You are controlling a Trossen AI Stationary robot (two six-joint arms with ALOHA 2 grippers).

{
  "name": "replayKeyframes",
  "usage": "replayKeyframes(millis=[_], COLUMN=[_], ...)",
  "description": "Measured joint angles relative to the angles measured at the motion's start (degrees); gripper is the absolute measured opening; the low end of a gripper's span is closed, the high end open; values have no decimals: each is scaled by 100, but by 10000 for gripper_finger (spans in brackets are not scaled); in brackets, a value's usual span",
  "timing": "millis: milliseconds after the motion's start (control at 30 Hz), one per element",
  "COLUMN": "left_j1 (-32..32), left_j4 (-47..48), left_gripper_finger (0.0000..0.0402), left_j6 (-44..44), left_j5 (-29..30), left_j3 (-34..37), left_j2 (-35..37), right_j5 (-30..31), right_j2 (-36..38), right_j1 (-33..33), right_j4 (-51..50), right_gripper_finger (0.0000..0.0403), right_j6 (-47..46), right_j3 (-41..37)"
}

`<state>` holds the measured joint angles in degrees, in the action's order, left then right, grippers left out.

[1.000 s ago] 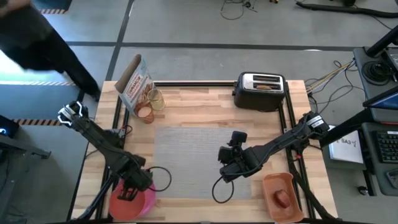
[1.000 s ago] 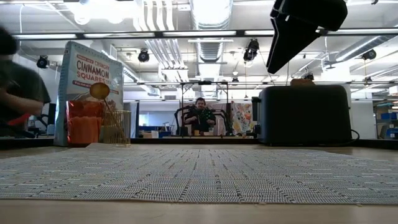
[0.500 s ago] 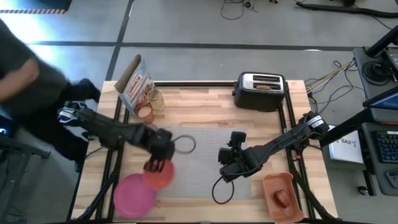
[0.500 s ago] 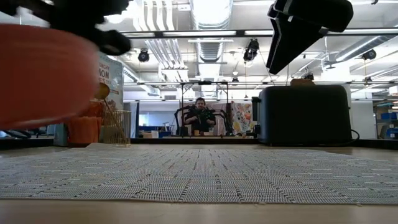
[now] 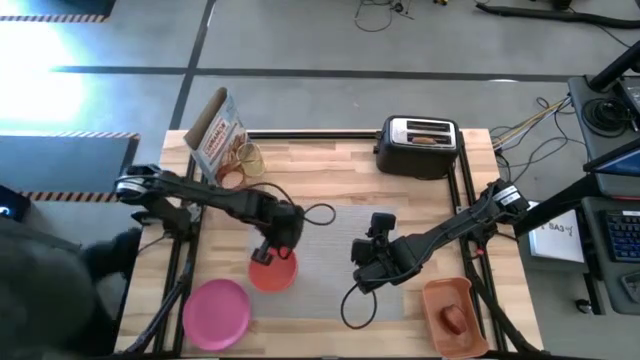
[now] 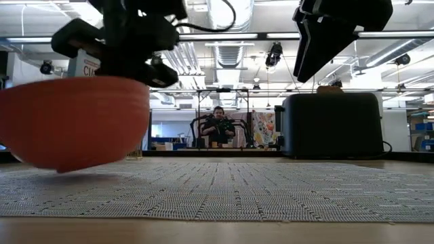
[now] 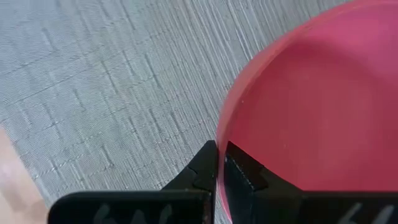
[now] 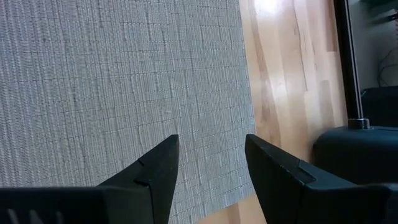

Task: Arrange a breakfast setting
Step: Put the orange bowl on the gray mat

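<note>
We have the left gripper pinching the bowl by its thin rim over the mat; rigid, light, slippery; right gripper fingers spread, empty.

A red-orange bowl over a grey woven mat, a pink plate nearby.

Both arms are built from dark, near-black segmented links, each with a white-marked joint housing near its base at the tabletop edge and a loose black cable looping beside the wrist. The left gripper has two matte black fingers with angular, stepped tips. The right gripper has two matte black, wedge-shaped fingers tapering to blunt points.
</note>
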<state>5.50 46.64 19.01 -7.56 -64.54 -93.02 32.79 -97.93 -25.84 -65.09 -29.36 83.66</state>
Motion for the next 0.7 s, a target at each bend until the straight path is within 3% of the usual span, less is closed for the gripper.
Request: replayKeyframes(millis=[400, 700], left_j1=[0, 0], left_j4=[1158, 1275], left_gripper_finger=[4, 67], left_j6=[600, 718], left_j5=[-64, 83], left_j3=[-1231, -1328], left_j2=[-1133, -1091], right_j5=[-30, -32], right_j2=[0, 0], right_j1=[2, 1], right_j4=[-5, -18], right_gripper_finger=[176, 176], right_j6=[-61, 4], right_j3=[0, 0])
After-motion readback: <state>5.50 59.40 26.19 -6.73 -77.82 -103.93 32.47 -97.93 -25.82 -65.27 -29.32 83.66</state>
